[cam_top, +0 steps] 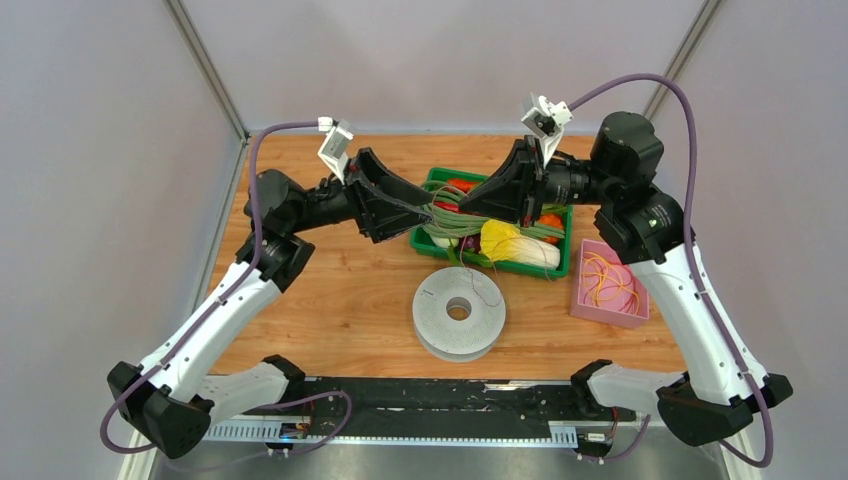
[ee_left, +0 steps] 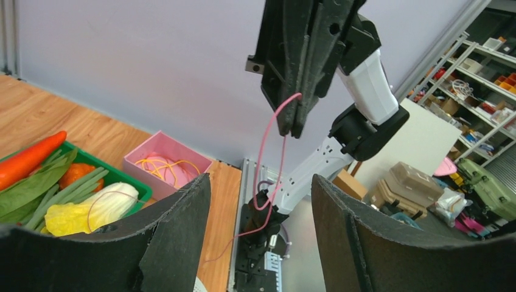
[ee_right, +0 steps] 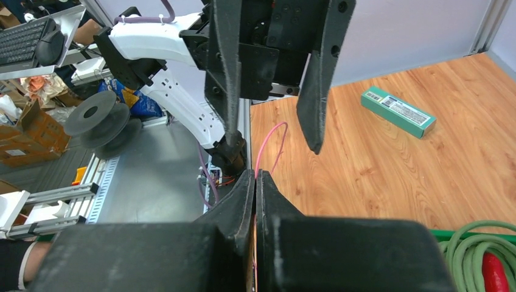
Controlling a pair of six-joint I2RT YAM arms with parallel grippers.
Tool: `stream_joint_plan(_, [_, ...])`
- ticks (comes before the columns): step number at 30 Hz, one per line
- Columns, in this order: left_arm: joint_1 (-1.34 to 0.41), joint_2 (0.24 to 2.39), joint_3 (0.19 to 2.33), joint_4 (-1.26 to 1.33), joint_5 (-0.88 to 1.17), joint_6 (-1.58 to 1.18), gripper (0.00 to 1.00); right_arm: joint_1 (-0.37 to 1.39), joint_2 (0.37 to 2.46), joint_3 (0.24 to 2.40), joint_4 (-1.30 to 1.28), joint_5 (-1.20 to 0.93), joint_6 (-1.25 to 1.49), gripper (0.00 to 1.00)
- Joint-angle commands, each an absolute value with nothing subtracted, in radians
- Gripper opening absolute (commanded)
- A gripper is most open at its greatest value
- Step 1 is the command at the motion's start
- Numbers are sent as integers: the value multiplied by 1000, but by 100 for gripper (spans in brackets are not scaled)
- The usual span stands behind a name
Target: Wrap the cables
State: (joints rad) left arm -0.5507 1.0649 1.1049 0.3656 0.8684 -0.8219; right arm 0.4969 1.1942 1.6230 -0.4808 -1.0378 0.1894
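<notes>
The pink cable hangs loose from my right gripper, and a flat round light-grey spool [cam_top: 440, 325] lies on the wooden table near the front. Both arms are raised over the green basket, tips facing each other. My right gripper [cam_top: 464, 206] [ee_right: 255, 174] is shut on this thin pink strand [ee_left: 271, 159] [ee_right: 268, 141]. The strand loops out of the closed tips and trails down toward the spool. My left gripper [cam_top: 426, 206] [ee_left: 260, 177] is open, with its fingers either side of the hanging loop and apart from it. Nothing is held in it.
A green basket [cam_top: 567, 243] [ee_left: 123, 177] of vegetables stands under the grippers at the back. A pink box [cam_top: 581, 300] [ee_left: 168, 143] with yellow bands sits at the right. A small teal carton [ee_right: 398, 111] lies on the table. Walls close in at the back and sides.
</notes>
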Motion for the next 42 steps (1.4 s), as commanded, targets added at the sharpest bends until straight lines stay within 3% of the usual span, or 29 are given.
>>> stream_joint_plan(1, [-568, 1080, 1092, 402, 825, -822, 69, 508, 1173, 1617, -448, -1023, 199, 0])
stream_joint_plan(4, [-584, 1081, 1077, 380, 824, -804, 67, 512, 1180, 1617, -448, -1023, 199, 0])
stream_joint_plan(11, [-594, 1072, 1062, 365, 815, -802, 48, 520, 1181, 1611, -448, -1017, 198, 0])
stream_joint_plan(14, [-595, 1068, 1062, 376, 807, -805, 30, 522, 1180, 1600, -460, -1008, 190, 0])
stream_joint_plan(17, [-585, 1052, 1078, 368, 808, -801, 2, 520, 1174, 1595, -523, -980, 126, 0])
stream_joint_plan(18, [-572, 1045, 1083, 365, 805, -801, 0, 520, 1170, 1591, -553, -967, 94, 0])
stream_joint_plan(25, [-405, 1009, 1121, 370, 790, -850, 0, 518, 1157, 1514, -618, -933, 9, 0])
stream_joint_plan(39, [-397, 1000, 1108, 252, 891, -772, 0, 522, 1193, 1569, -580, -953, 51, 0])
stream_joint_plan(42, [-397, 1006, 1089, 235, 925, -753, 14, 529, 1198, 1583, -578, -965, 58, 0])
